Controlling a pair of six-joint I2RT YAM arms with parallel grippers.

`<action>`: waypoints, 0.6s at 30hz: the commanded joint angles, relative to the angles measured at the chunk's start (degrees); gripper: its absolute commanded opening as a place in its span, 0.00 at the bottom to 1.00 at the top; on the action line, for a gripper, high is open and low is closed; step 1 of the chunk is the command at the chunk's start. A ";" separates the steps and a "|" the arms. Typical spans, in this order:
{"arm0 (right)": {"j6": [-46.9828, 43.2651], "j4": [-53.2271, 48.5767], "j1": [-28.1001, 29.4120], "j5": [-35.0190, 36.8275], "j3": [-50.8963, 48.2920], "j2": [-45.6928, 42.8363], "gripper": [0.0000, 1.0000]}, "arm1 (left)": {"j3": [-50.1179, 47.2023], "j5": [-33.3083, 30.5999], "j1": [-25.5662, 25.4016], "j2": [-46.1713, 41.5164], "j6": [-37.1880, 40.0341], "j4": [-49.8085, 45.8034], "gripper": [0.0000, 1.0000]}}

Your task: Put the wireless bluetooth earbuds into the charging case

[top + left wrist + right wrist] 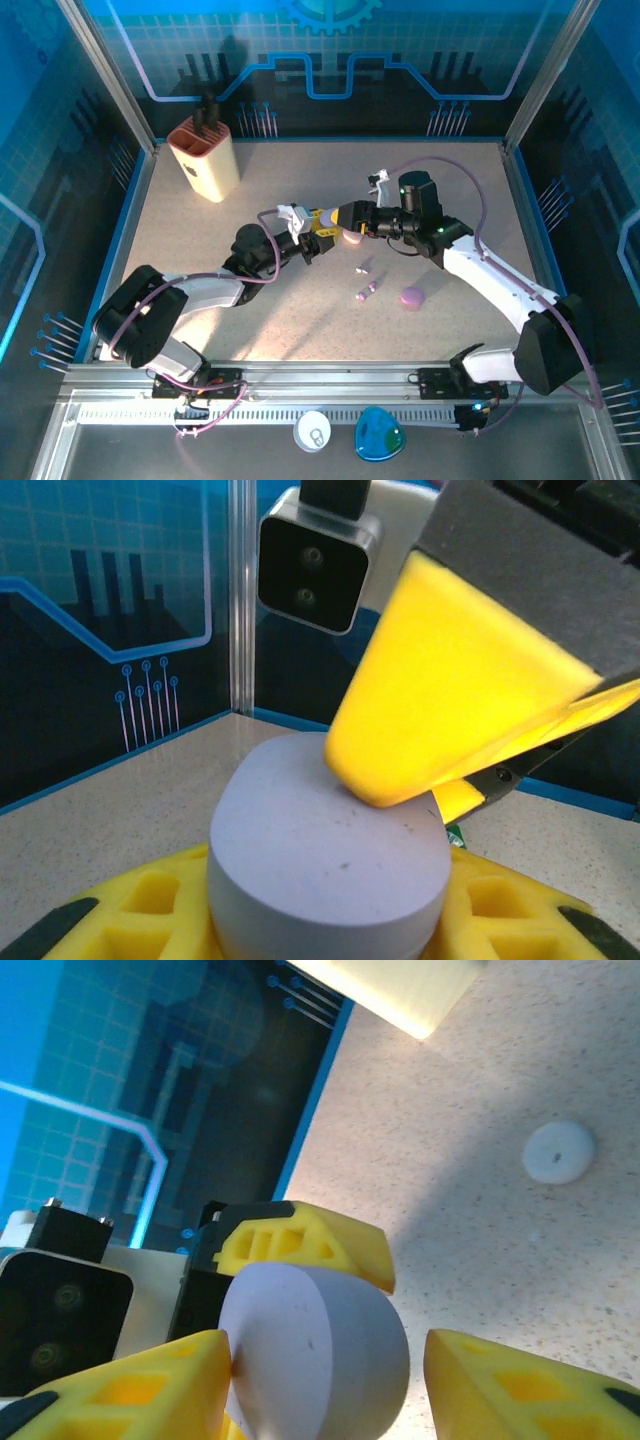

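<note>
My left gripper is shut on a lavender pebble-shaped charging case, lid closed, held above mid-table. The case sits between the left gripper's yellow fingers. My right gripper meets it from the right and stands open around it. One of its fingers touches the case and the other stands apart. In the left wrist view a right finger presses on the case's top. Two tiny stemmed earbuds lie on the table just in front.
A second lavender case lies right of the earbuds. A cream holder stands at the back left. A small white disc lies on the table. A white round item and a blue one sit below the front rail.
</note>
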 commanded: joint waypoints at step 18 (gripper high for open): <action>-1.32 -1.66 -5.69 10.50 -9.31 -6.90 0.17 | -1.80 3.55 0.22 -4.98 3.88 -5.39 0.84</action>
